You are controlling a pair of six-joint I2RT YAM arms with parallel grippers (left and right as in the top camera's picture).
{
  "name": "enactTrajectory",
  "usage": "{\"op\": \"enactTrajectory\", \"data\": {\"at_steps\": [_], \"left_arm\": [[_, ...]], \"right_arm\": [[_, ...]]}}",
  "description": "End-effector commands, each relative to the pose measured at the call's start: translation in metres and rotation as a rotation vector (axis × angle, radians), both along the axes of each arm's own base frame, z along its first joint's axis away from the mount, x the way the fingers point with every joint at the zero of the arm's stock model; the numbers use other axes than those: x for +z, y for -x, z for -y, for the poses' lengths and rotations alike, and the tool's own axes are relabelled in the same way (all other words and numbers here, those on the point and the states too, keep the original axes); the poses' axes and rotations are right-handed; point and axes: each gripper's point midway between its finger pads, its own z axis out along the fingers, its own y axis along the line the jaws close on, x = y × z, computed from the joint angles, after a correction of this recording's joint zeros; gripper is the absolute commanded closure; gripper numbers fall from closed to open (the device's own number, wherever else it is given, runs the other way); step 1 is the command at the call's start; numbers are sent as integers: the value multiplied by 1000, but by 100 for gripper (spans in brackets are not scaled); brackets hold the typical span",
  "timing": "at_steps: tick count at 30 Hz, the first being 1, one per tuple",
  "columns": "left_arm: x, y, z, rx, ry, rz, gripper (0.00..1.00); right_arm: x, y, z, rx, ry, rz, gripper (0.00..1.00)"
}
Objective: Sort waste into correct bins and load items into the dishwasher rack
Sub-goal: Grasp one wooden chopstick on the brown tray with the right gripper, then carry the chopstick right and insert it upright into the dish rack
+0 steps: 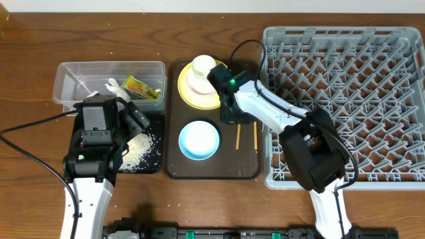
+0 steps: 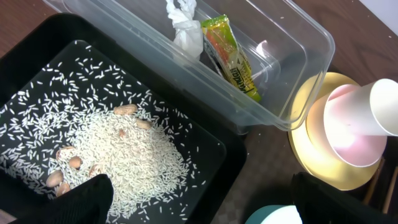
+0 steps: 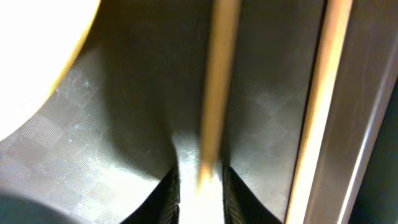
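Currently the tissue and wrapper lie in the clear tub near the counter's far-left corner. Rice fills the black bin beside it, under the left gripper, whose jaws are spread. Mid-counter, the right gripper seems to pinch a chopstick on the brown tray, though the view is blurred; the rack lines the right edge.

A flat dark-brown serving tray sits on a wooden surface, with one thin wooden stick lying near its right side, a second stick parallel beside the rim, and a black cable at far left.
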Motion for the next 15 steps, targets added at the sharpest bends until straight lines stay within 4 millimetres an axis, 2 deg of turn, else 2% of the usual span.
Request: {"op": "enactTrajectory", "data": {"at_steps": [1, 2, 4, 7, 9, 12, 15], "left_arm": [[4, -2, -4, 12, -18, 5, 6], [4, -2, -4, 12, -18, 5, 6], [4, -2, -4, 12, -18, 5, 6], [4, -2, -4, 12, -18, 5, 6], [4, -2, -4, 12, -18, 5, 6], [4, -2, -4, 12, -18, 5, 6], [4, -2, -4, 12, -18, 5, 5]], "right_arm": [[-26, 12, 6, -16, 22, -77, 83], [-26, 12, 6, -20, 22, -77, 84], [-26, 13, 6, -19, 20, -79, 97], [-19, 15, -5, -19, -42, -94, 99], [-7, 7, -12, -17, -83, -68, 99], [23, -11, -12, 23, -79, 20, 99], [64, -23, -10, 86, -78, 101, 99]]}}
